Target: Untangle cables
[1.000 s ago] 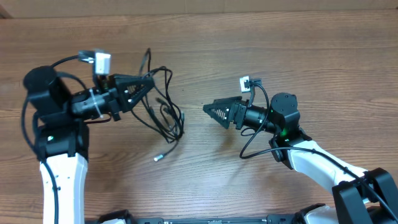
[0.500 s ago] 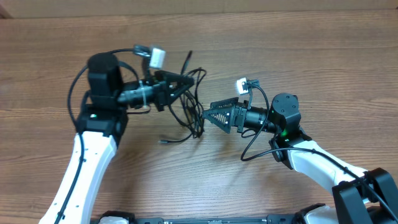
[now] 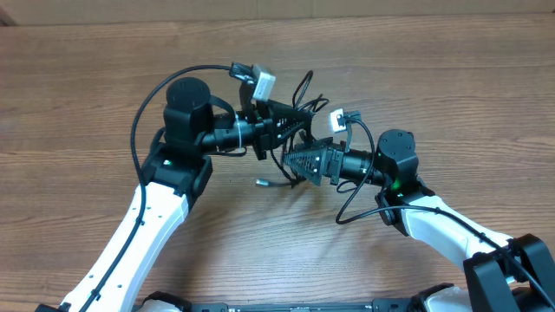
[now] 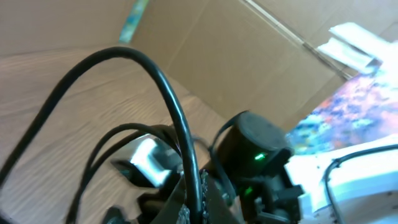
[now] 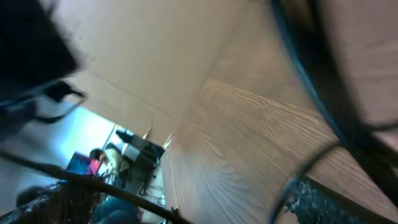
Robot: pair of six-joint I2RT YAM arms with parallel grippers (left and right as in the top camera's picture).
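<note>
The cables (image 3: 305,84) hang as one tangled black bunch near the middle of the wooden table (image 3: 451,69), caught between the two arms. The left gripper (image 3: 290,113) reaches in from the left with its fingers pinched on the upper part of the bunch. Loops stick up and out past its tip, and the rest trails down toward the tabletop. One strand runs out to the lower left and ends in a silver-tipped plug (image 3: 259,182), which hangs with the bundle above the bare wood.

The right gripper (image 3: 295,165) points in from the right, just below the left one, with its tip right against the hanging strands. In the right wrist view its textured fingers (image 5: 314,199) sit at opposite edges of the picture, spread wide, and a thin black cord crosses the gap between them. Whether either finger touches a cord is too blurred to tell.

The left wrist view is soft. A thick black wire arcs across the foreground, and beyond it are the right arm's round black joint housing (image 4: 252,146) with a green light and a brown cardboard panel (image 4: 249,56).
</note>
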